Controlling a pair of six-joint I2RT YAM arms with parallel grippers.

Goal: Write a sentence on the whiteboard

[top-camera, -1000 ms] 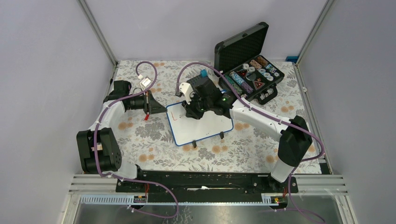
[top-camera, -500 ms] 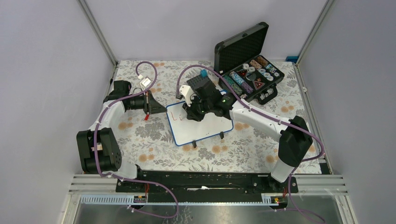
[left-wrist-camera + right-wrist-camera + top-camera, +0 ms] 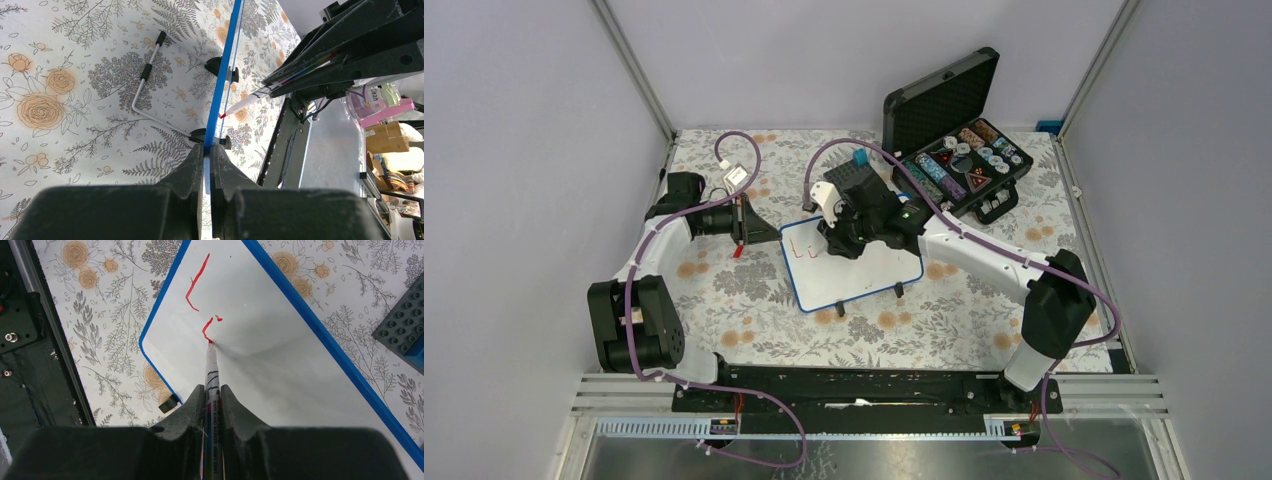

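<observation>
The whiteboard [image 3: 876,270], white with a thin blue frame, lies tilted on the floral table. My left gripper [image 3: 776,238] is shut on its left frame edge; the left wrist view shows the blue frame [image 3: 223,70] edge-on between the jaws of this gripper [image 3: 207,150]. My right gripper [image 3: 832,242] is shut on a whiteboard marker [image 3: 212,371], whose red tip touches the board. The sentence [image 3: 196,286] is a red "L" with a short curved stroke and a dot beside it at the tip. The marker also shows in the left wrist view [image 3: 250,102].
An open black case [image 3: 964,160] of chips stands at the back right. A grey studded baseplate [image 3: 404,326] lies just beyond the board. A bent wire rod with black grips [image 3: 146,80] lies on the cloth under the board's edge. A small red piece [image 3: 737,251] lies below the left gripper.
The right gripper has shifted a little with the marker, and a second red stroke has appeared right of the "L". The left arm has not moved.
</observation>
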